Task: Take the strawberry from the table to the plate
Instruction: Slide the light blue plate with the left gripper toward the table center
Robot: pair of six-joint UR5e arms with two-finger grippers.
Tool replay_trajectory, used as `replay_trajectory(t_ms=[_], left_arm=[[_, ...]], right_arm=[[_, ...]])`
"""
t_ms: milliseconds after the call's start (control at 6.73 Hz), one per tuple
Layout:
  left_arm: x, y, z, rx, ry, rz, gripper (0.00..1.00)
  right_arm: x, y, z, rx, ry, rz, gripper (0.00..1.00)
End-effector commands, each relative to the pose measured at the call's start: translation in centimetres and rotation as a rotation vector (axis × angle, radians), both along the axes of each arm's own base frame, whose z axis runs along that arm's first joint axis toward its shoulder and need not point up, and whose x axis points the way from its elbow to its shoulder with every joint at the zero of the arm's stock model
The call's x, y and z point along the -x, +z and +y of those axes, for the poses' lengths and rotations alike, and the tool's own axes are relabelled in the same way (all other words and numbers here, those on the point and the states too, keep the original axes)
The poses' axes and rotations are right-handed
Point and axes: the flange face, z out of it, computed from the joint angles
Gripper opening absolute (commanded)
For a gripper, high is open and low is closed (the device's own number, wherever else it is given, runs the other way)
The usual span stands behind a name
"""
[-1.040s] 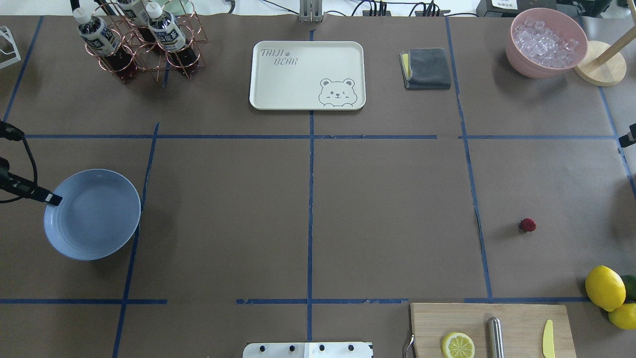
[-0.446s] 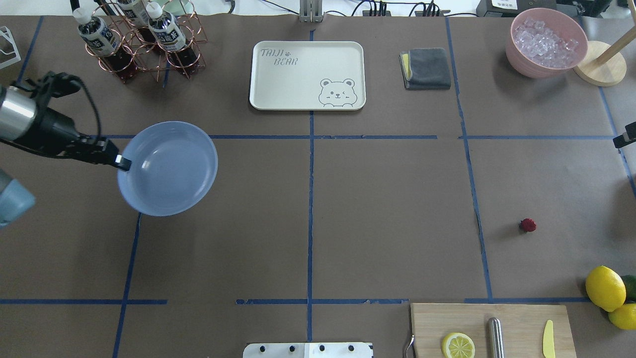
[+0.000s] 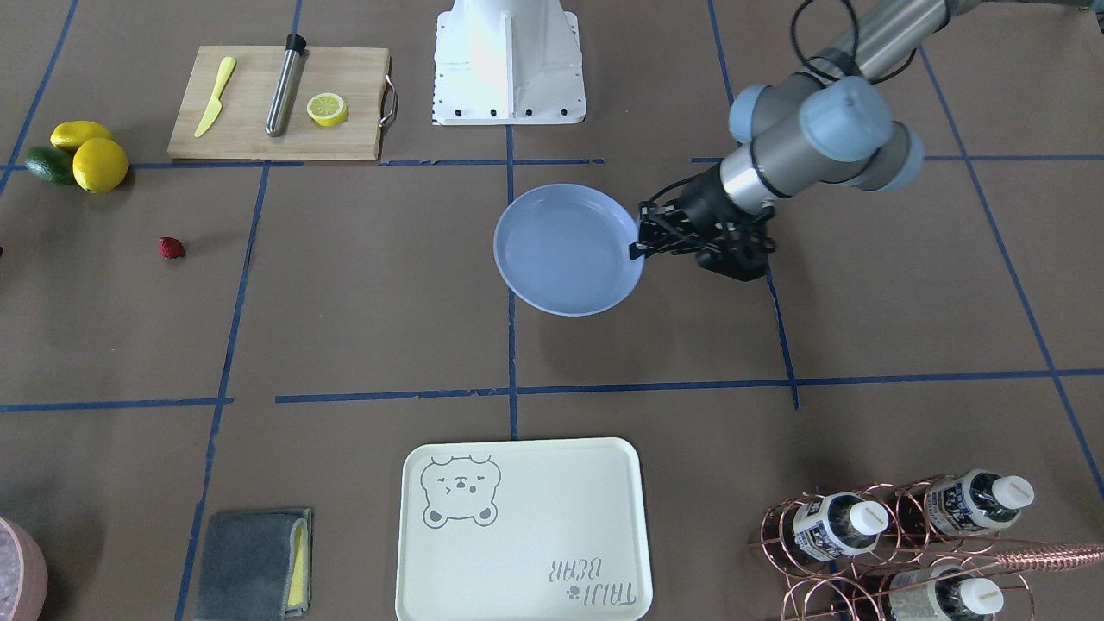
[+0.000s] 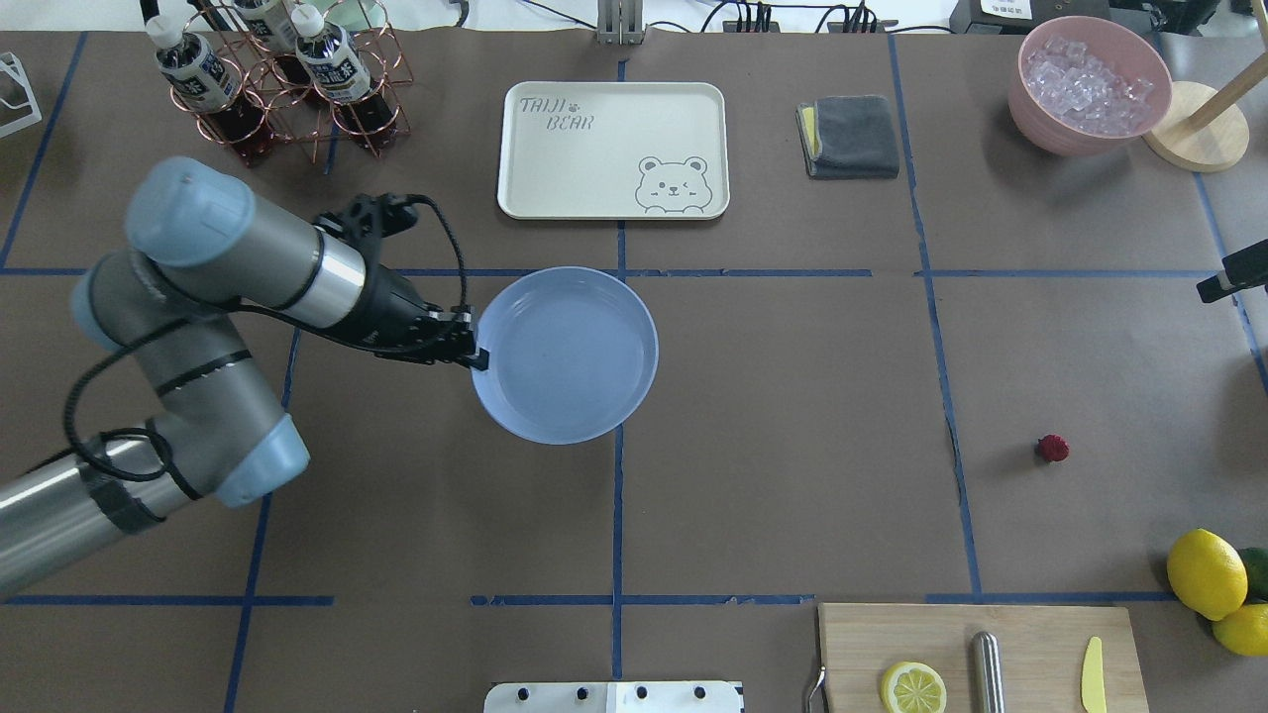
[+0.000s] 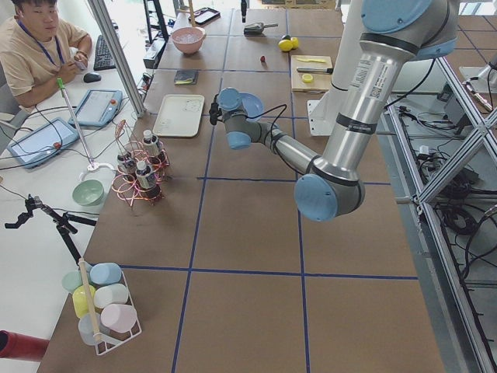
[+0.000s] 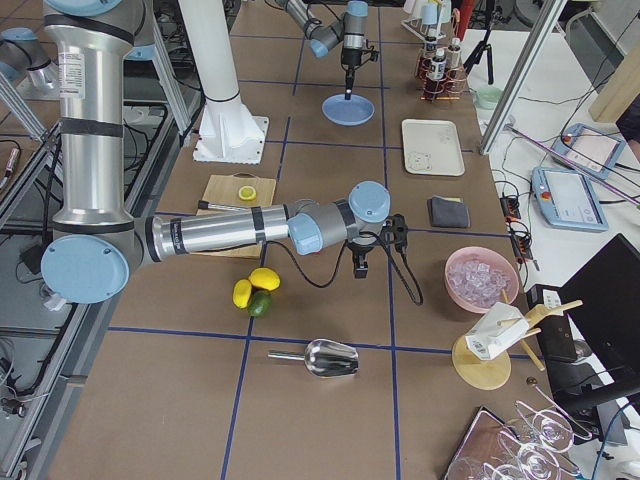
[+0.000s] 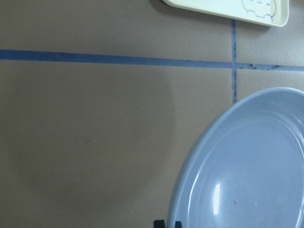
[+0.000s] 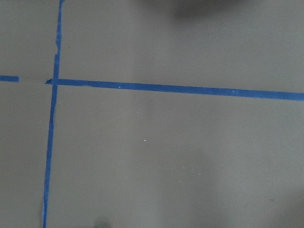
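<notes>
The step in hand looked to be carrying the plate toward the berry's side. That called for a level plate, a slow descent, and a release only once the base sat flat on the table (image 4: 792, 396), at a spot the other arm could reach. A pinch on one edge gave little hold against tipping, so any jerk could have swung or dropped it.

At the left, the left claw (image 4: 477, 356) was clamped thin on the rim of the plate (image 4: 570, 361), on the side nearest its arm, and touched nothing else. The plate hung about the middle of the table, over a blue tape line (image 4: 618, 515). It seemed clear of the surface, since its shadow lay off to one side in the wrist view. It was empty.

Further right, the strawberry (image 4: 1053, 448) lay alone on the table, well apart from the plate and untouched. At the far right edge the right claw (image 4: 1226, 283) showed only as a dark sliver. Whether its fingers were apart or together could not be told, and nothing could be seen in it.
</notes>
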Motion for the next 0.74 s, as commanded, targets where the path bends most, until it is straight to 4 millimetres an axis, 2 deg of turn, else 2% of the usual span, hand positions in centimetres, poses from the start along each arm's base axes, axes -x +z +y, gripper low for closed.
replay_trajectory(t_ms=[0, 149, 446, 594], left_arm=[[-6.8, -0.6, 1.4, -0.007, -0.076, -0.042, 0.00], [-7.7, 0.2, 1.8, -0.001, -0.065, -0.057, 0.00], [-8.0, 0.4, 2.1, -0.002, -0.058, -0.060, 0.01], [-8.0, 0.4, 2.2, -0.003, -0.058, -0.059, 0.56]], right_arm=[[0.9, -0.7, 0.2, -0.013, -0.020, -0.006, 1.00], [1.1, -1.1, 0.3, -0.012, -0.020, -0.008, 1.00], [3.5, -3.1, 1.0, 0.047, -0.005, -0.018, 1.00], [4.3, -3.9, 1.3, 0.039, -0.010, -0.025, 1.00]])
